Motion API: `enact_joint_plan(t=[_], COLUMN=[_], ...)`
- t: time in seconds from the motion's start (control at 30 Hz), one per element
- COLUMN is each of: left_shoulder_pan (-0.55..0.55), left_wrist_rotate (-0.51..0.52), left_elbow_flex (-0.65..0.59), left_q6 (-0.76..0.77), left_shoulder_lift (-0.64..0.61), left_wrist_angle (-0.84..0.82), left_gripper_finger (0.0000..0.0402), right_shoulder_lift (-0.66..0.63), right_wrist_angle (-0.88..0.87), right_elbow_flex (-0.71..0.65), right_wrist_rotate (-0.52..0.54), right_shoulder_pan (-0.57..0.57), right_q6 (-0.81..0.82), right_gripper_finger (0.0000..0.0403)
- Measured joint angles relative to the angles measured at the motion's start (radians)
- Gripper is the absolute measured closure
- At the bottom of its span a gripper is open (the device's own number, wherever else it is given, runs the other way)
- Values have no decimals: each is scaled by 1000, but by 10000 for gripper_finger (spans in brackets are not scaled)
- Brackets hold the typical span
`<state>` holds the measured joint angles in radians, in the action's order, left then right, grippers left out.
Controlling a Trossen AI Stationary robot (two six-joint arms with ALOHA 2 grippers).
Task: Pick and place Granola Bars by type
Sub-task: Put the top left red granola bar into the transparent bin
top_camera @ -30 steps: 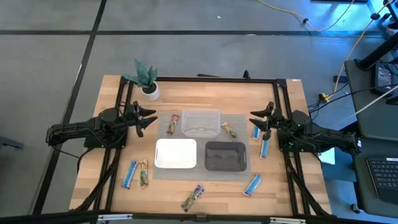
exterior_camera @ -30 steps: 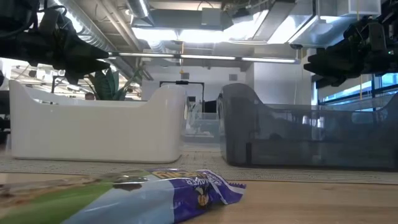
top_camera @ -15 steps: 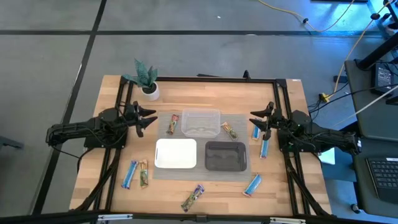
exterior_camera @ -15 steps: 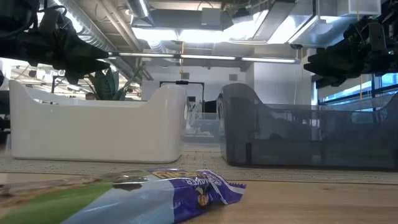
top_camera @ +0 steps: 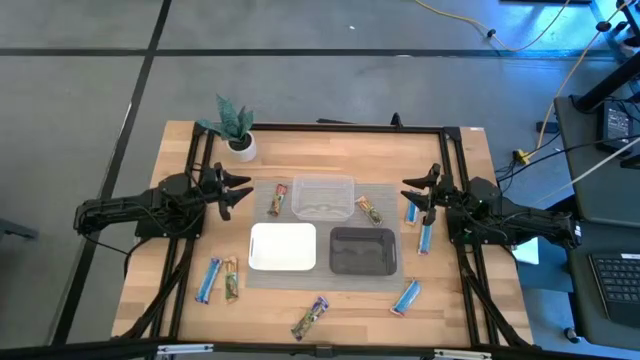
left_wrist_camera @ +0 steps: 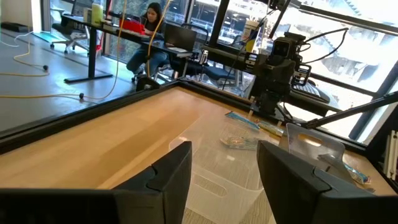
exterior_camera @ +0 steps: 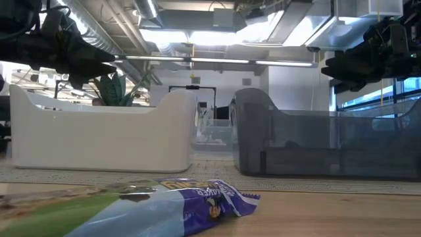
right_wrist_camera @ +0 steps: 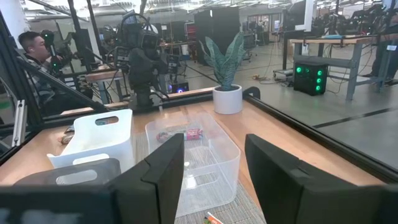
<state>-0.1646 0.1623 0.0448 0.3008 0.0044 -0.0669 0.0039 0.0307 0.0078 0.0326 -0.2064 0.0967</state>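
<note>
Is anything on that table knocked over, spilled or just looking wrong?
Nothing stands out. The clear tray, white tray and black tray sit upright and empty, granola bars lie scattered around them, unsorted, and the left gripper and right gripper hover open.

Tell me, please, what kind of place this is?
Probably a robotics lab or open workshop: a wooden table inside a black metal frame, rows of desks with a seated person at a laptop, and other equipment benches on a bare concrete floor.

The low view cuts off the nearest green-purple bar [exterior_camera: 151, 207] at its bottom edge; wrapper print too blurred to read.
</note>
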Motion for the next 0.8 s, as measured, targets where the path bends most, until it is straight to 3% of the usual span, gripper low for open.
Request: enact_joint_plan(t=[0.4,0.8], left_shoulder_pan=[0,-1], left_wrist_rotate=[0,64], left_elbow_flex=[0,0], left_q6=[0,4], left_shoulder_lift=[0,0], left_wrist_angle=[0,40], left_gripper_finger=[227,226], right_shoulder_lift=[0,0], right_wrist_angle=[5,7], right_elbow_flex=[0,0], right_wrist_rotate=[28,49], right_shoulder_pan=[0,0], right_q6=[9,220], right_gripper_finger=[229,229])
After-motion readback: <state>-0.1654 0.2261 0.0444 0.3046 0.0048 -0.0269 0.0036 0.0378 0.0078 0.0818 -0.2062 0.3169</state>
